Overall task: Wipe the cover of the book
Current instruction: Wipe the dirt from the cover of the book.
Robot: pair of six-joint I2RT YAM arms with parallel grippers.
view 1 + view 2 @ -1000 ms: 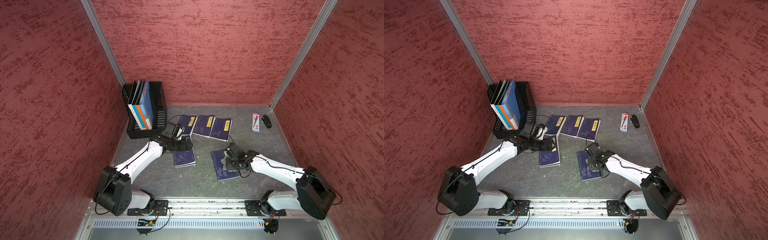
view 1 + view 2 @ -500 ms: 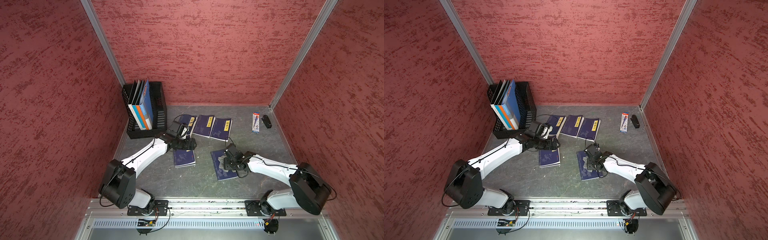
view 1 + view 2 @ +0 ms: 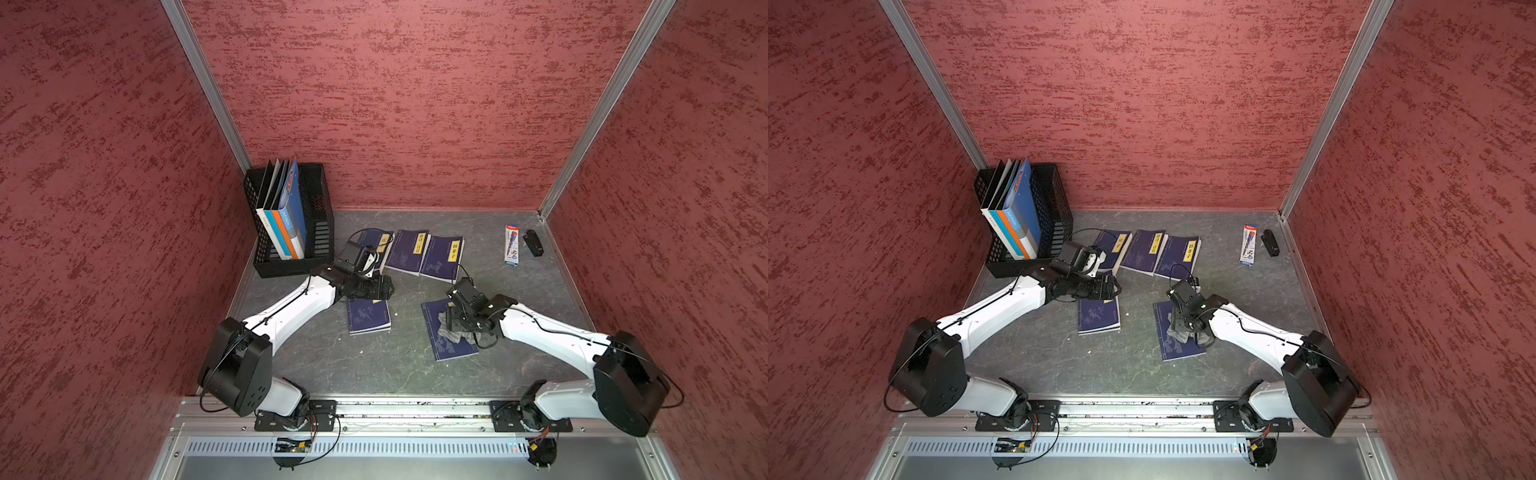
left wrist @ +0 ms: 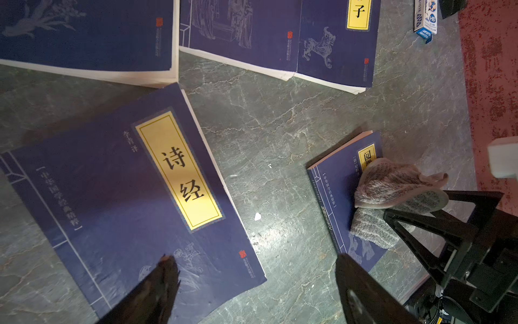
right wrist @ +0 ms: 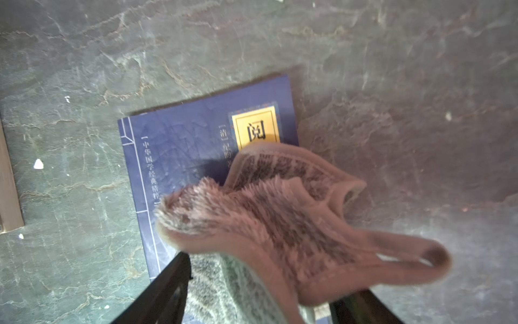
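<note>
- On the table (image 3: 399, 370), both top views: the book (image 3: 455, 353) (image 3: 1179, 351) lies flat under the right gripper (image 3: 457, 324), with a grey cloth (image 3: 446, 332) bunched on its cover. The left gripper (image 3: 376, 289) hovers over a second book (image 3: 368, 318), apart.
- Left wrist: left jaws spread wide, nothing between them.
- Right wrist: right jaws stand apart either side of the cloth, not pinching it. The cloth hides part of the yellow label (image 5: 259, 126); the spine strip is bare.
- Judgement: how much has been wiped is unclear; the spine side is probably left. A regrip is needed first.
- Room: bare table all round the book. The row of three books (image 3: 424, 251) and the front rail (image 3: 415, 405) are both apart. The cloth overhangs the fore edge.
</note>
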